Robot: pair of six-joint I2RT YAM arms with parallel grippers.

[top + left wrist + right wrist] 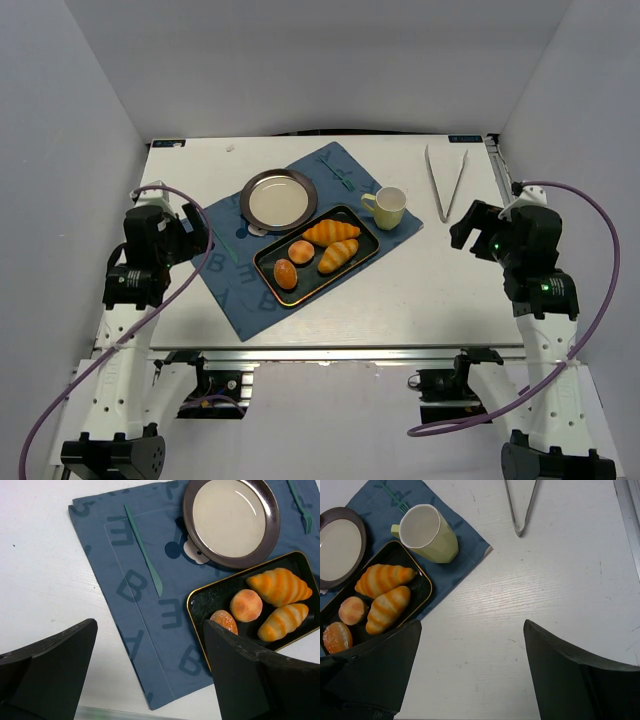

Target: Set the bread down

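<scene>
The bread (286, 274), a small oval golden-orange roll, lies at the near left end of a black tray (312, 283) with a round bun (301, 251) and two long croissants (331, 232). In the left wrist view the bread (225, 621) is partly hidden behind my right finger. It also shows in the right wrist view (337, 637). My left gripper (195, 235) is open and empty, left of the tray over the mat's edge. My right gripper (465, 228) is open and empty over bare table right of the cup.
A round plate (279, 198) sits on the blue mat (240, 295) behind the tray. A green knife (228, 245), a green fork (340, 175) and a pale yellow cup (388, 207) also lie on the mat. Metal tongs (445, 180) lie at the back right.
</scene>
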